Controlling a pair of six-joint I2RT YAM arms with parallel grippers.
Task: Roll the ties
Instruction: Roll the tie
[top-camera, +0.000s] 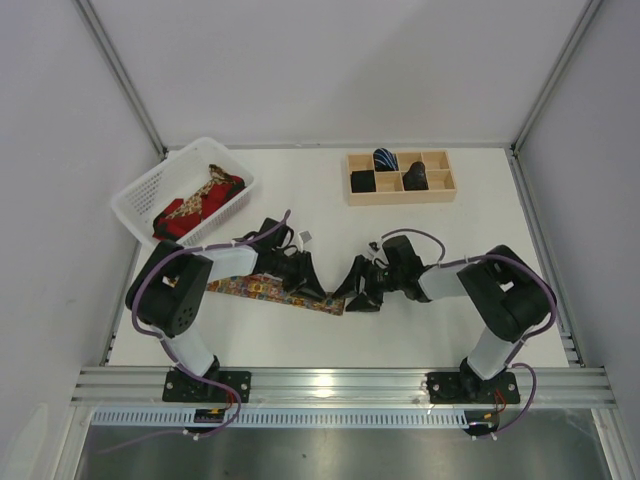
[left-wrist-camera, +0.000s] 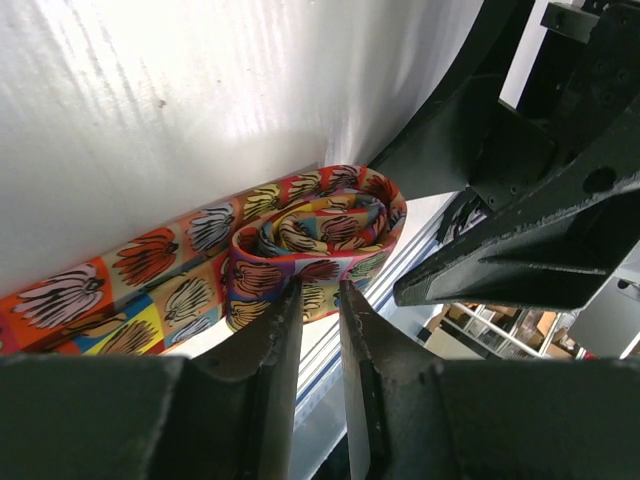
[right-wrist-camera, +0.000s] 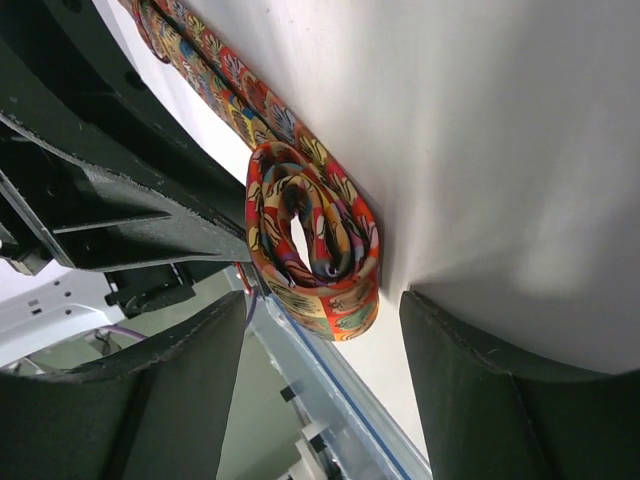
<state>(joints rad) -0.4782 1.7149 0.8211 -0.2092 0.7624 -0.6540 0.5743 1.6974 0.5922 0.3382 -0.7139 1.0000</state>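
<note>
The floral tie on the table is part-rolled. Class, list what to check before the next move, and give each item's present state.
1. Coil holds its shape: ok.
2. Unrolled length of the tie lies flat and straight on the table: ok.
3. Right hand open, coil ahead between its fingers: ok.
4. Left hand gripping the coil's edge: cannot tell; its fingers are nearly together.
5. Clearance between the two hands: small.

multicoloured tie (left-wrist-camera: 320, 225) | one end loosely rolled, rest flat on table (top-camera: 400, 310) | red, gold ties (top-camera: 200, 200) heaped in basket (top-camera: 138, 192)
</note>
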